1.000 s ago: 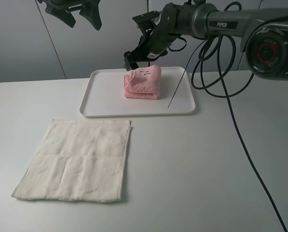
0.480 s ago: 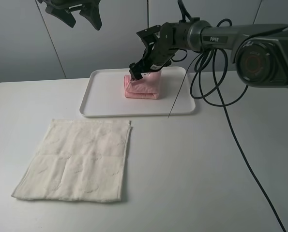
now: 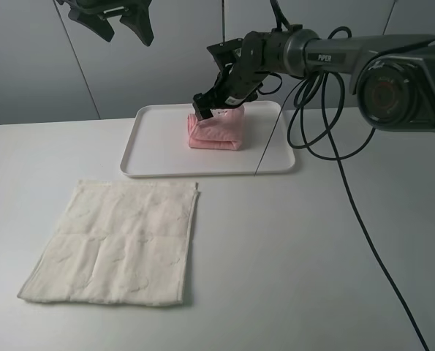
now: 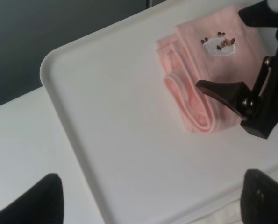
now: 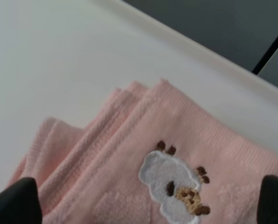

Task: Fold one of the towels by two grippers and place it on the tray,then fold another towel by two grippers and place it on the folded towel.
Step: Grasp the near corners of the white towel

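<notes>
The right gripper (image 3: 216, 106) had its jaws apart, straddling the top of the folded pink towel (image 3: 217, 133). The right wrist view showed both black tips out at the sides with the cloth between them, not pinched. Whether the tips touched the terry could not be told. The towel's layered fold edges faced the tray's left side, and a small white embroidered patch (image 5: 174, 184) lay on its top face.

The left gripper (image 3: 122, 29) hung high above the table's far left with its jaws spread wide, holding nothing.

The pink towel sat on the tray (image 3: 159, 150), toward the far rim and about midway across. Bare tray floor lay open to its left, its right and its near side.

The cream-white towel (image 3: 118, 241) lay flat and unfolded on the table (image 3: 297, 256), its far edge just beside the tray's near rim. To its right bare tabletop showed, crossed only by a black cable (image 3: 356, 197).

Counted: two grippers, two towels, one tray.
</notes>
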